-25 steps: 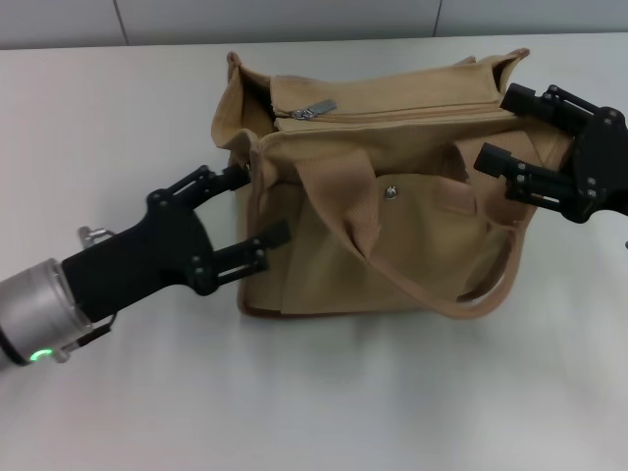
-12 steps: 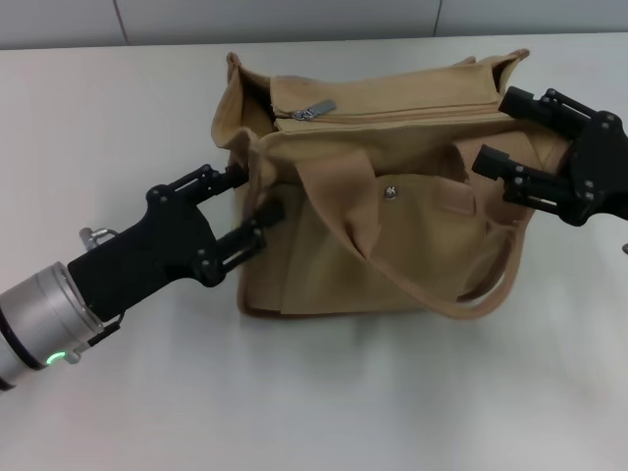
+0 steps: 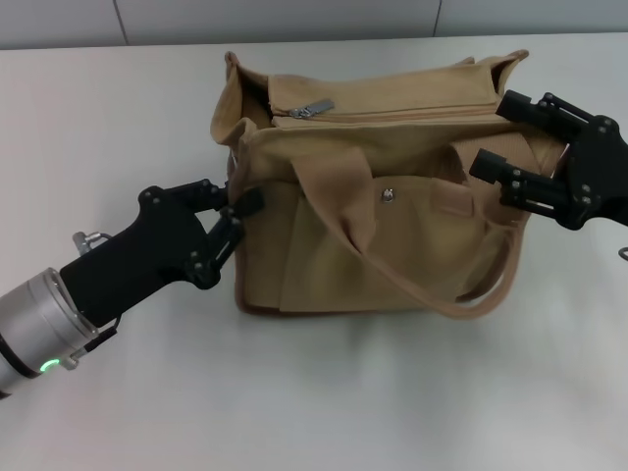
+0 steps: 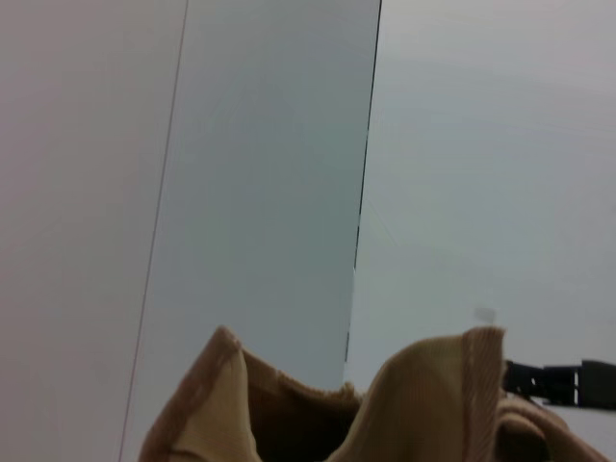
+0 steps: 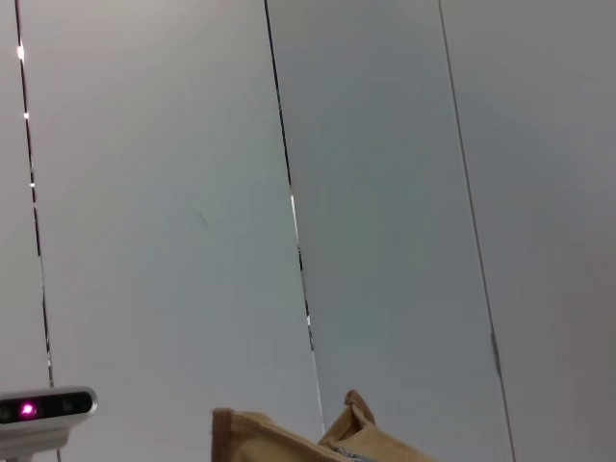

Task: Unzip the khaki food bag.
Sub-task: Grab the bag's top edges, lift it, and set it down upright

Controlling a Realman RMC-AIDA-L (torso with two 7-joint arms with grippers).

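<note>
Head view: bag (image 3: 373,206) is lying lengthwise left-right, zipper up; left gripper (image 3: 238,208) is closing on its end, right gripper (image 3: 502,137) is gaping.

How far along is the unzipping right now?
Done: the left gripper has reached the khaki food bag at its left end and is closing on it. In hand: the right gripper is open at the bag's right end, gripping nothing. Left: the zipper pull lies at the left end of a zipper that looks fully closed, so the unzipping itself hasn't begun.
</note>
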